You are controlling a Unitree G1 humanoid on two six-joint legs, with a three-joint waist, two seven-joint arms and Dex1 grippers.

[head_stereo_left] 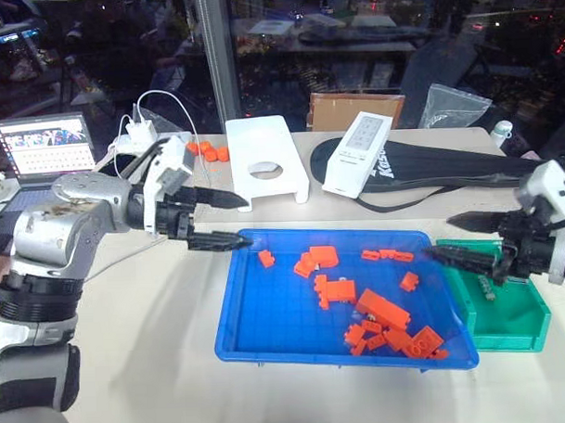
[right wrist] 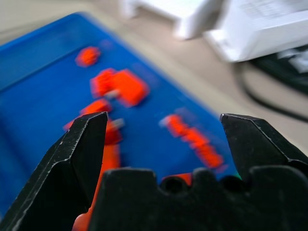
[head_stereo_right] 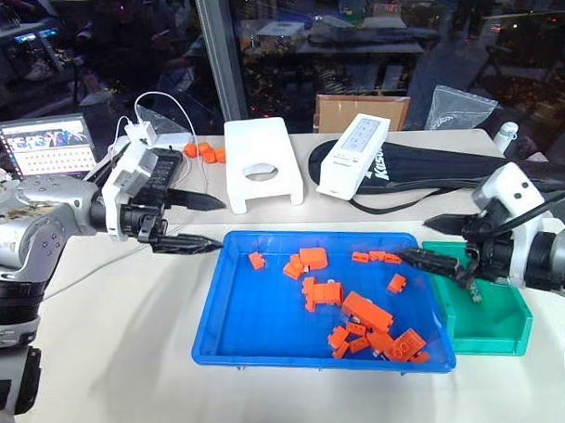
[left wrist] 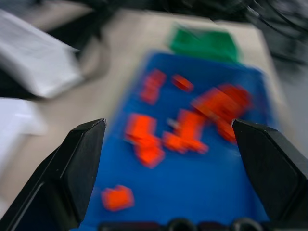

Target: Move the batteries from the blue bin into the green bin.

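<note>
- left gripper [head_stereo_left: 229, 219] is hovering at left of frame over the blue bin [head_stereo_left: 268, 334] rim, fingers apart, empty.
- right gripper [head_stereo_left: 455, 238] is hanging at right, fingers apart, over the green bin [head_stereo_left: 519, 326].
- batteries [head_stereo_left: 488, 288] are lying in the green bin.

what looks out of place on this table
A few orange bricks lie loose on the table beside the white stand, apart from the orange bricks scattered in the blue bin. Nothing looks spilled or damaged.
</note>
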